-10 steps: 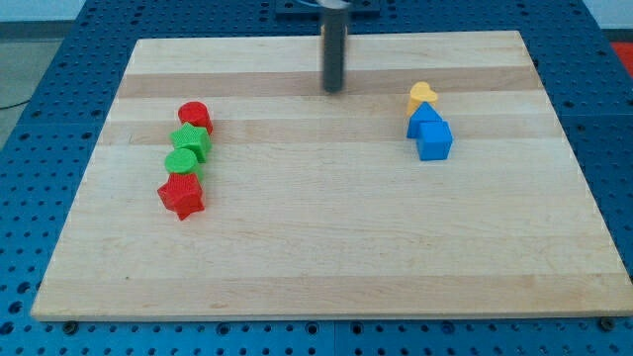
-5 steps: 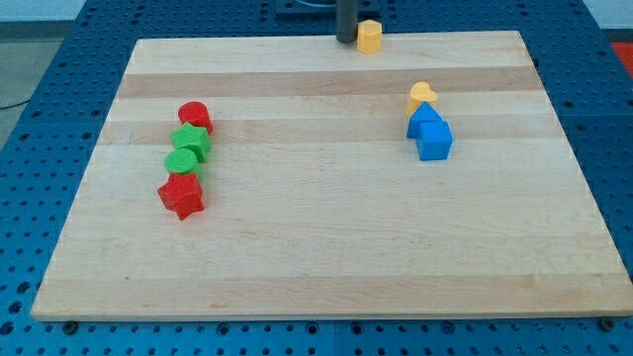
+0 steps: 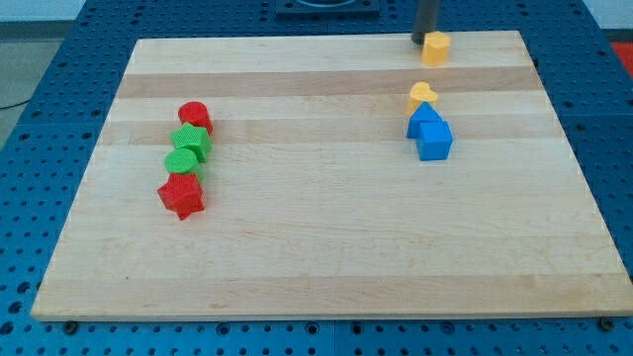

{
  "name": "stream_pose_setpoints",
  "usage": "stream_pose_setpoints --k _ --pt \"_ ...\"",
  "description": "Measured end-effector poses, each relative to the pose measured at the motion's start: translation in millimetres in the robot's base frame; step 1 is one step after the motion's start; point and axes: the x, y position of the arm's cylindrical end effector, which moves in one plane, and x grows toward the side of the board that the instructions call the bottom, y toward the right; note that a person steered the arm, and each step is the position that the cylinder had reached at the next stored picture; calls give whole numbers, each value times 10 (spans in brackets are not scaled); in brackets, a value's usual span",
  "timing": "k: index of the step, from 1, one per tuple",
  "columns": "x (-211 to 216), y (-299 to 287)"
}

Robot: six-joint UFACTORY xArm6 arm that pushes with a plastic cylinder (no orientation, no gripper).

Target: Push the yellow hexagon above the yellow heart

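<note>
My tip touches the yellow hexagon at the board's top edge, directly above the yellow heart. I carry no gripper, only a bare rod.

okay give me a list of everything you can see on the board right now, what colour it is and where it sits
Hexagon: one, yellow, top edge of the board, right of centre, above the heart.
Heart: one, yellow, touching the upper end of the blue blocks.
Blue blocks: two, pressed together, right part of the board; shapes unclear.
Red cylinder: one, top of the left column.
Green blocks: two, middle of that column; shapes unclear.
Red star: one, bottom of the column.
Board: one, pale wood, on a blue perforated table.
My tip: one dark rod, at the hexagon's upper left.
</note>
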Motion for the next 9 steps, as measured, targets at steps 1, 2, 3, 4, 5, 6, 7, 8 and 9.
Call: stream_pose_setpoints --k 1,2,3,4,5,6,7,8,9 --pt "180 194" --pt "104 238" --pt "42 624" --pt "277 758" --pt "279 507" --pt "330 357" --pt "414 323" --pt "493 315" --pt "691 598"
